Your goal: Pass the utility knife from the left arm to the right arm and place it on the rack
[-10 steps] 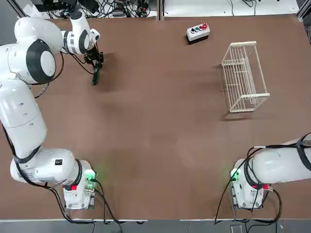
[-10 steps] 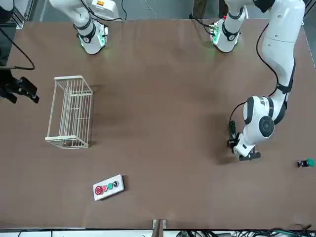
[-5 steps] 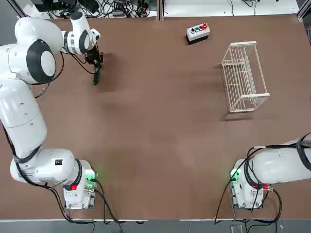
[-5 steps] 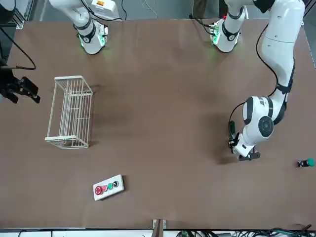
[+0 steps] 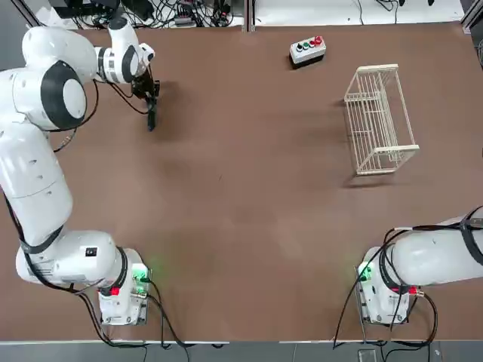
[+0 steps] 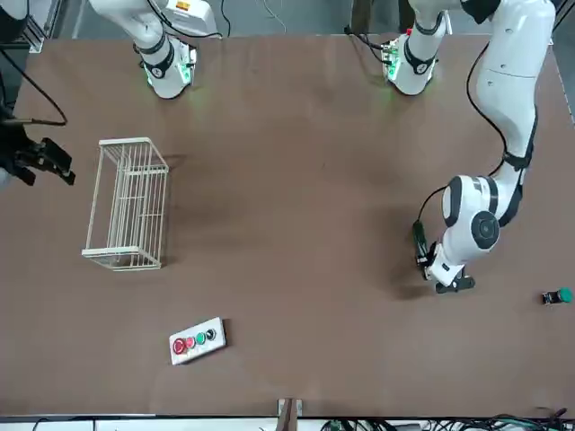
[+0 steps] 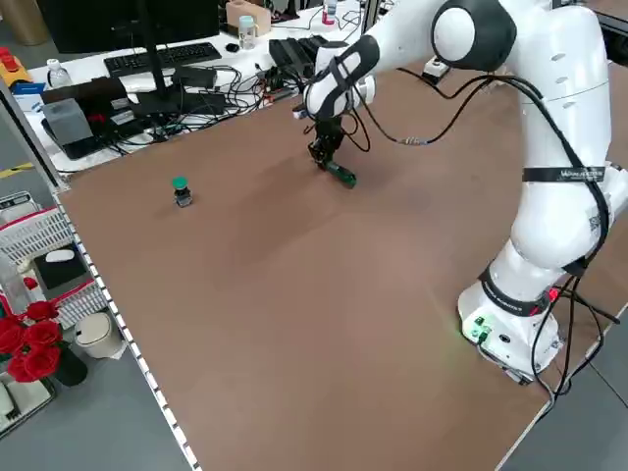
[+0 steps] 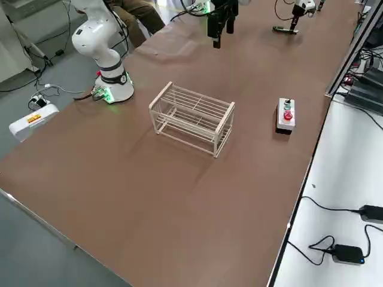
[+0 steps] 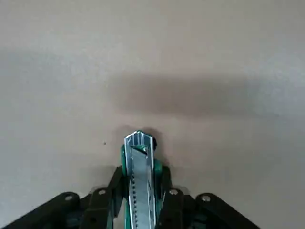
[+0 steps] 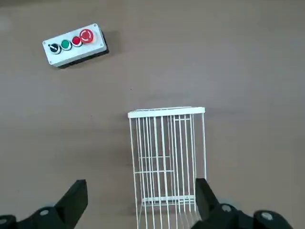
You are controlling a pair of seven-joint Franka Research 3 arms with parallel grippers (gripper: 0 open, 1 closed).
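utility knife (image 9: 139,191): clamped in the left claw (image 9: 143,191), at ten o'clock over the desk (image 5: 249,226). right claw (image 10: 142,200): open, empty, near three o'clock. caution: off-centre handover may cause slippage; early release, a drop.

place: robotics lab
robots: two white arms (image 5: 30,173) facing one brown table (image 5: 249,226)
desk: computer screen (image 7: 137,20), keyboard (image 7: 162,59), tangled cables (image 7: 221,93)
controls: push-button box (image 5: 307,50)

On the table's far side, a button box (image 5: 308,51) is positioned; a green-capped knob (image 6: 557,296) is located far left.
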